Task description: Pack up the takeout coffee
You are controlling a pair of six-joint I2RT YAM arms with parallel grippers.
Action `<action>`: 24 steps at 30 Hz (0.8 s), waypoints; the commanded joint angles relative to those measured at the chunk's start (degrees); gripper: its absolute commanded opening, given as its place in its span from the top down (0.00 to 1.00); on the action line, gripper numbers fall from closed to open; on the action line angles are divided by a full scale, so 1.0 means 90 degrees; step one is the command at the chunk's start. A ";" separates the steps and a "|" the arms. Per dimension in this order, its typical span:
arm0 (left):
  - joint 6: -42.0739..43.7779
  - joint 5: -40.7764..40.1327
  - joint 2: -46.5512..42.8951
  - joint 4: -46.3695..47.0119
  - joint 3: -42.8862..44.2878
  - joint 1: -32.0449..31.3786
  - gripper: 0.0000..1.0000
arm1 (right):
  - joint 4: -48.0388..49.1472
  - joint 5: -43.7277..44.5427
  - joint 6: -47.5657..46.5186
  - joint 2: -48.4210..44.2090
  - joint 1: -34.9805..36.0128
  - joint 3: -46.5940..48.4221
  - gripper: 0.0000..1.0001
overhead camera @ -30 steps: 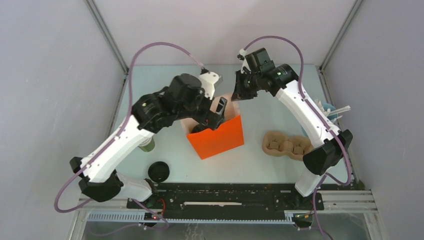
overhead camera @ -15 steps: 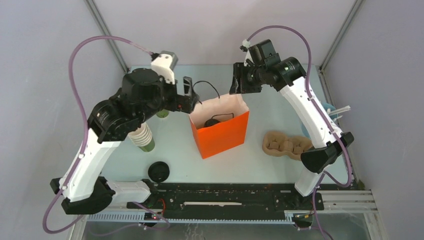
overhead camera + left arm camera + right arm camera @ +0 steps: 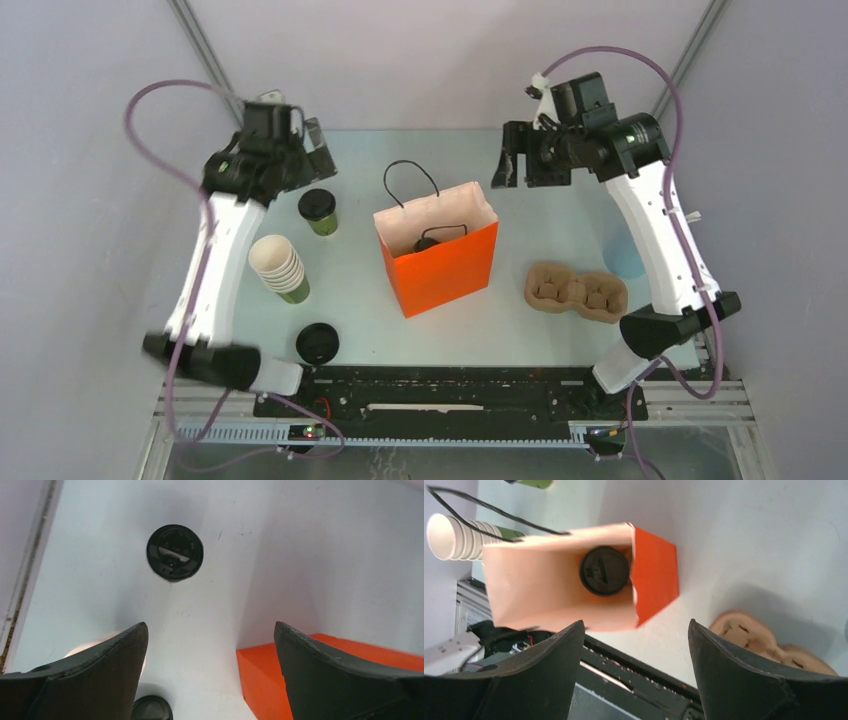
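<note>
My right gripper (image 3: 636,625) hangs released, jaws wide, gripping nothing. Below and well apart from them, one takeout coffee (image 3: 605,571) stands inside the orange bag (image 3: 654,575) at mid-table. My left gripper (image 3: 210,630) is spread wide and empty over the far left corner of the table (image 3: 560,215). A second lidded cup (image 3: 318,210) stands near it, toward the near edge, untouched.

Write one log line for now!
left gripper open | right gripper open | one lidded cup inside orange bag | second lidded cup on table
</note>
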 commanded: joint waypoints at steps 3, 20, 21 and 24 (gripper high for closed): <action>0.0589 0.0350 0.2468 -0.0175 0.0920 0.0435 0.00 | 0.0008 -0.0941 -0.0476 -0.1047 -0.0578 -0.1035 0.15; 0.1041 0.0393 0.3776 0.0076 0.1189 0.0999 0.00 | 0.0218 -0.1488 -0.0410 -0.1513 -0.0975 -0.1814 0.15; 0.1055 0.0447 0.3840 0.0075 0.1262 0.1028 0.00 | 0.0240 -0.1515 -0.0385 -0.1512 -0.0973 -0.1814 0.15; 0.1135 0.0401 0.4052 -0.0022 0.1509 0.1054 0.00 | 0.0285 -0.1534 -0.0330 -0.1524 -0.0978 -0.1857 0.15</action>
